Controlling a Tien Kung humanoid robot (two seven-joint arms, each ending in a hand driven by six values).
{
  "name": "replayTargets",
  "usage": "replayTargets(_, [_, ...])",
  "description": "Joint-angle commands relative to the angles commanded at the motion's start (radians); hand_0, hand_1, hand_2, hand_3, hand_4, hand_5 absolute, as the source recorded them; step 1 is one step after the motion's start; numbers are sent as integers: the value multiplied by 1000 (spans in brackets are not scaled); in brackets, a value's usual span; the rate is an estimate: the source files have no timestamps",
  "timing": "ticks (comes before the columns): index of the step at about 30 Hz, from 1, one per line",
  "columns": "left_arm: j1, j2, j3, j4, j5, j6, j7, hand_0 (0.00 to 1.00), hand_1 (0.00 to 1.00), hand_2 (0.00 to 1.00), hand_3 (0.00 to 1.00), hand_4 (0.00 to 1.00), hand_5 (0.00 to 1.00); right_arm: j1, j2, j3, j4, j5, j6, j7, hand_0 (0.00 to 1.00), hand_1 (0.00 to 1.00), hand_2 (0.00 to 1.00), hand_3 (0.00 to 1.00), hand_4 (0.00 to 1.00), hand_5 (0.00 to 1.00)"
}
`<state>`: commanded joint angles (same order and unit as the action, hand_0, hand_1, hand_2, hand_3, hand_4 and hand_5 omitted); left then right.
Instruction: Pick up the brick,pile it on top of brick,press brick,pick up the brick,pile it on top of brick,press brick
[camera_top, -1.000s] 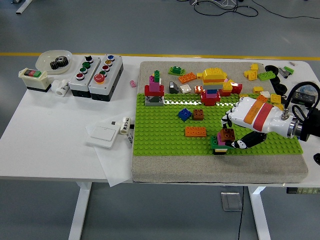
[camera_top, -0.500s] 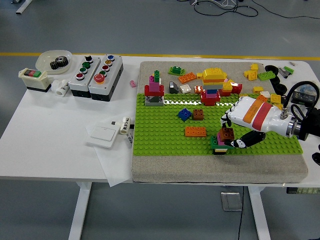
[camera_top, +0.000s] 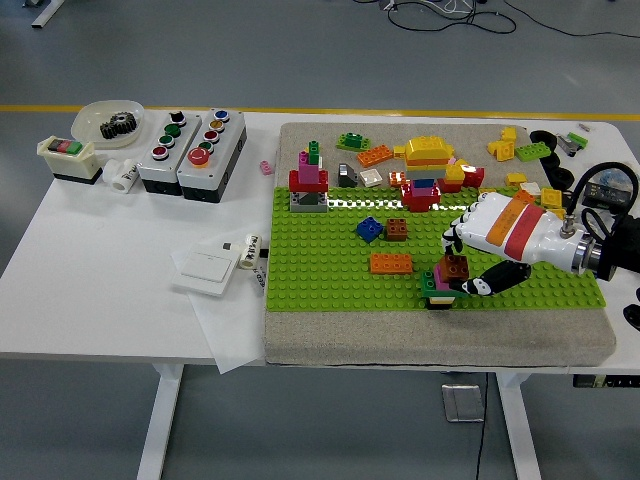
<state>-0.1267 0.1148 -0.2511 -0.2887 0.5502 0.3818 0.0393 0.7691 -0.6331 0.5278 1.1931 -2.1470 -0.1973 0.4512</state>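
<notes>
Your right hand (camera_top: 478, 262) is gripping the brown brick (camera_top: 454, 267) atop the small stack (camera_top: 436, 287), brick lying just left of palm.

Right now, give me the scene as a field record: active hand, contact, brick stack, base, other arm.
active hand: right hand, in from the right over the green baseplate
contact: fingers and thumb around the brown brick
brick stack: brown brick on top of a small stack with pink and green bricks, near the plate's front edge
loose nearby: orange brick to the left, flat on the plate
left arm: not in view
</notes>
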Motion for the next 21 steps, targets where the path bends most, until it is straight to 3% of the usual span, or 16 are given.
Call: replayTargets(21, [-1, 2, -16, 4, 38, 5, 6, 719, 721, 772, 645, 742, 647, -4, 3, 4, 1, -11, 4, -2, 221, 417, 561, 524, 783, 448])
